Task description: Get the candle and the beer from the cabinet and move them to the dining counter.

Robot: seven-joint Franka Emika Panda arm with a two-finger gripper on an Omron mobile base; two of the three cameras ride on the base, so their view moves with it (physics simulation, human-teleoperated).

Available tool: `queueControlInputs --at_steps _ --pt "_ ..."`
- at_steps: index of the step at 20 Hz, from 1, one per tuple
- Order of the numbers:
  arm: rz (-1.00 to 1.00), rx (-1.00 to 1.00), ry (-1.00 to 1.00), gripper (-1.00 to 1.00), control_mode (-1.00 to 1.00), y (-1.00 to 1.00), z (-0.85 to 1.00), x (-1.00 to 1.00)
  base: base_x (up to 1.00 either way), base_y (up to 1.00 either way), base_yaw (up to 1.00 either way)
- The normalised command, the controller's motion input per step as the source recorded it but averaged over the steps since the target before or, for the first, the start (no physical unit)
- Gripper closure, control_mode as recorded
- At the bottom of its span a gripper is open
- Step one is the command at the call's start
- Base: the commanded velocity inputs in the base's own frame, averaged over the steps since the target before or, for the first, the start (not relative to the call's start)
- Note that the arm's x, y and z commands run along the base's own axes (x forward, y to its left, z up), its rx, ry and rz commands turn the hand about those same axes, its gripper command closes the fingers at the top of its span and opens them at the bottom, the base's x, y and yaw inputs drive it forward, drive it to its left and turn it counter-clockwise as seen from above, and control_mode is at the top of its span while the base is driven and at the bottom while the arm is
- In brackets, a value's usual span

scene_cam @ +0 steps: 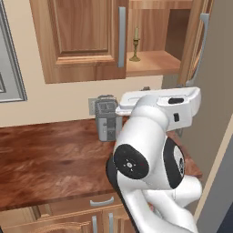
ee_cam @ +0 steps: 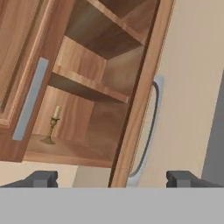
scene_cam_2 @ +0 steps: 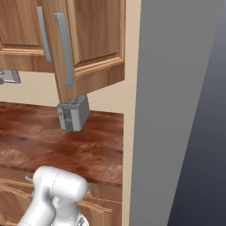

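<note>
Nearest, my gripper (ee_cam: 112, 178) is spread wide, holding nothing. At 10 o'clock the candle (ee_cam: 53, 125) stands on the bottom shelf of the cabinet (ee_cam: 94, 87), right door open.

Cream candle (scene_cam: 135, 34) on brass holder, medium-brown cabinet (scene_cam: 82, 41), grey toaster (scene_cam_2: 73, 113).

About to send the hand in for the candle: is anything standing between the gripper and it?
Nothing visible does. The gripper is open, the cabinet's right door is swung wide, and the candle stands alone on the bottom shelf, near the closed left door.
</note>
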Motion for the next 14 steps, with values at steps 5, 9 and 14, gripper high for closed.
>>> queueControlInputs --at_steps 5,9,14 --pt "-0.15 -0.05 0.1 -1.0 -1.0 0.05 -0.34 0.59 0.0 0.0 0.0" --pt "-0.06 -0.01 0.04 -1.0 -1.0 -0.21 -0.23 0.65 0.0 0.0 0.0" --pt "-0.07 -0.01 0.05 -1.0 -1.0 -0.26 -0.11 0.68 0.0 0.0 0.0"
